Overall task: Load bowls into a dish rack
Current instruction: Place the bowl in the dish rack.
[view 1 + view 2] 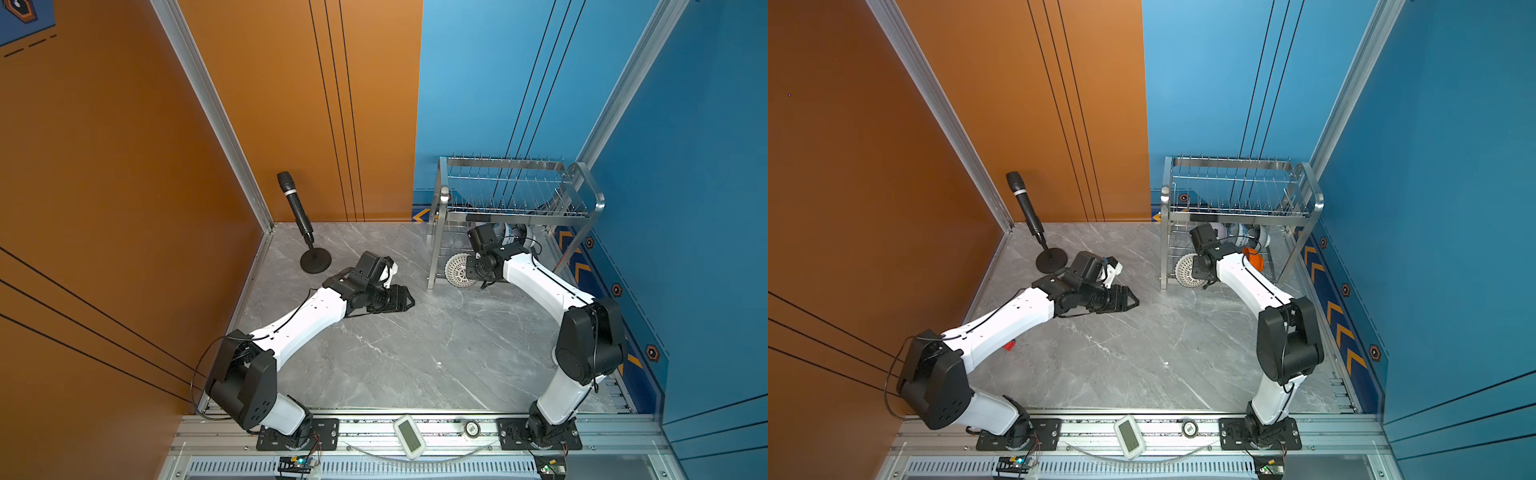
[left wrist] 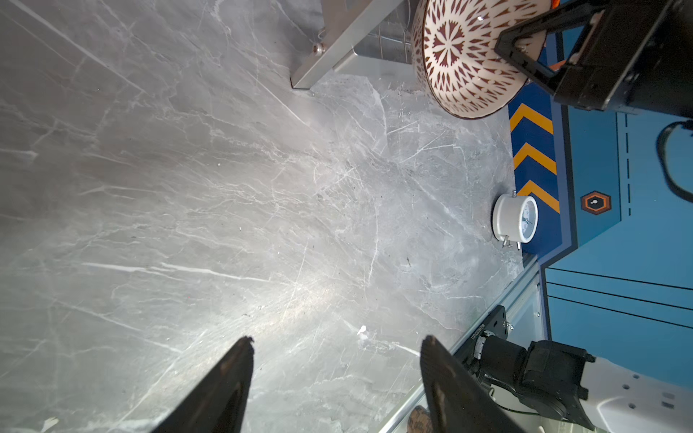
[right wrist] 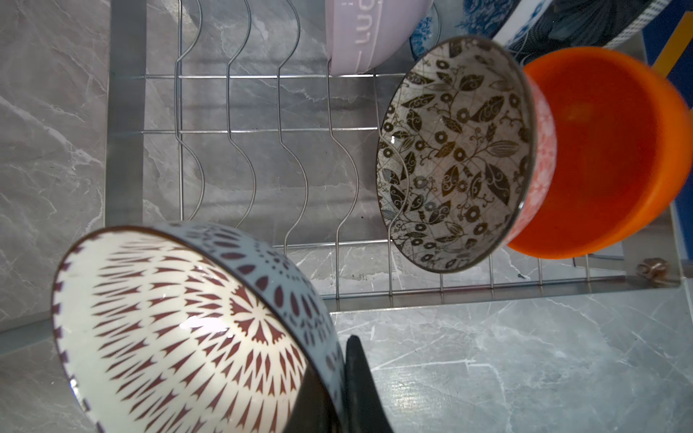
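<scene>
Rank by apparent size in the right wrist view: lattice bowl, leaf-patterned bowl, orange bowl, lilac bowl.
1. white lattice-patterned bowl, nearest the camera, so inflated.
2-3. black-and-white leaf-patterned bowl and orange bowl: alike; orange partly hidden.
4. pale lilac bowl, cropped by frame edge.

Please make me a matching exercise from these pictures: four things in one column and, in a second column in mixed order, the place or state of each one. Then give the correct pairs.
Things
1. lattice-patterned bowl
2. leaf-patterned bowl
3. left gripper
4. microphone

Places or states
A. stands on edge in the dish rack, beside the orange bowl
B. on a round stand near the orange wall
C. gripped at its rim by the right gripper
D. open and empty, above the table

Pairs: 1-C, 2-A, 3-D, 4-B
</scene>
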Available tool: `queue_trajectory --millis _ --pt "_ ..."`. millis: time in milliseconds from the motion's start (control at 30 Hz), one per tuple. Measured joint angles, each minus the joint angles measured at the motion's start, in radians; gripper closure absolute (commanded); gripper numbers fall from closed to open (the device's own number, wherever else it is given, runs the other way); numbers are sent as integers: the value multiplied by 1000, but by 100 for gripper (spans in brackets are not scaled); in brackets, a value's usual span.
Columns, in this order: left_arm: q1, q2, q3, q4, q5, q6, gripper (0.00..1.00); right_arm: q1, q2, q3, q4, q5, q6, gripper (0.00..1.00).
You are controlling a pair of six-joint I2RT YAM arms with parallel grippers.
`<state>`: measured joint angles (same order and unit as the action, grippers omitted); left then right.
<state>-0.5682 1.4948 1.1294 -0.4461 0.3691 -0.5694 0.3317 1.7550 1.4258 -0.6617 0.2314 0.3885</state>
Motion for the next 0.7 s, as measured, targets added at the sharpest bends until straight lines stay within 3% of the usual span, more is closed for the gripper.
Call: queue_trajectory --millis 433,700 --pt "0 0 0 -19 -13 0 29 -5 37 10 47 66 -58 100" --pt "0 0 0 -22 -19 0 29 6 50 12 69 182 -119 100"
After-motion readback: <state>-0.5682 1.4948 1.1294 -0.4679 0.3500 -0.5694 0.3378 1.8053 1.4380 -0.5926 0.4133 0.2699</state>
